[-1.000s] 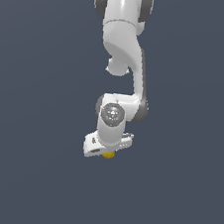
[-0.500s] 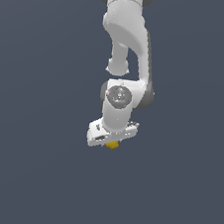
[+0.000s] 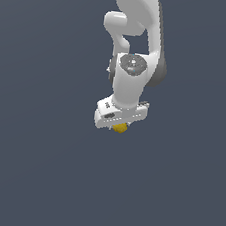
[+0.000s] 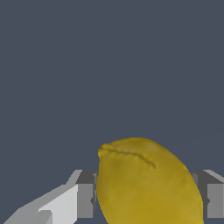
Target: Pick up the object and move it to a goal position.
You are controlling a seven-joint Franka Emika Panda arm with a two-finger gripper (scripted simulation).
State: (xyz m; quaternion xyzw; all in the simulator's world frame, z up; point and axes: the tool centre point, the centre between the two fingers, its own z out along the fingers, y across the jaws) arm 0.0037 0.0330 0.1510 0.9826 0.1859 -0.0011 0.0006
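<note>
Carrying appears to be the step in hand: the object [image 4: 146, 181] is held between the fingers [image 4: 85, 200] of the gripper [image 3: 120, 120], which are closed on it. A steady transfer to the goal is called for next; no goal marker is shown. Only a yellow sliver is shown in the exterior view; the pinch is revealed by the wrist view.

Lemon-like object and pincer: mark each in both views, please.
lemon-like object [image 4: 146, 183]: wrist view, middle of its yellow skin.
lemon-like object [image 3: 120, 128]: exterior view, the part showing below the pincer body.
pincer [image 4: 146, 200]: wrist view, midway between fingertips, shut on the object.
pincer [image 3: 119, 126]: exterior view, underside.
</note>
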